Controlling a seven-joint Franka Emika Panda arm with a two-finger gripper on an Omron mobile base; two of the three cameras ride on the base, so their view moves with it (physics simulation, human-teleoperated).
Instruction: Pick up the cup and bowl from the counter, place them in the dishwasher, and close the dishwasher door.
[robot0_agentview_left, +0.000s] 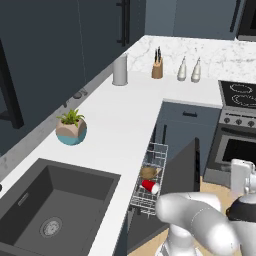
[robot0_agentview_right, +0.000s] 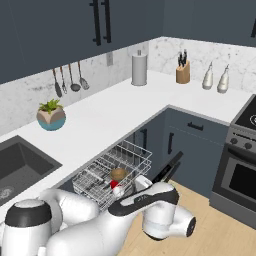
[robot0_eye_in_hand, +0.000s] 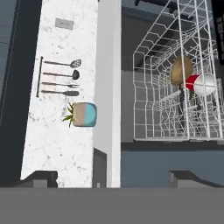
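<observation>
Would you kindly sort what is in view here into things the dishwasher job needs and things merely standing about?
Job: cup, bowl, both in the dishwasher rack; dishwasher door, open; counter.

Standing about: plant pot, grey canister, knife block, two bottles, hanging utensils, sink, oven.

My arm covers the low end of the dishwasher door (robot0_agentview_left: 182, 167) — I can't see it. The oven (robot0_agentview_left: 232, 150) and sink (robot0_agentview_left: 30, 200) are cut off by the picture's edge.

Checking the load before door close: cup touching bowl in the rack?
Touching, it seems. In the hand view the cup lies on its side with its red wall against the bowl, no gap visible; both base views also show them pressed together.
</observation>
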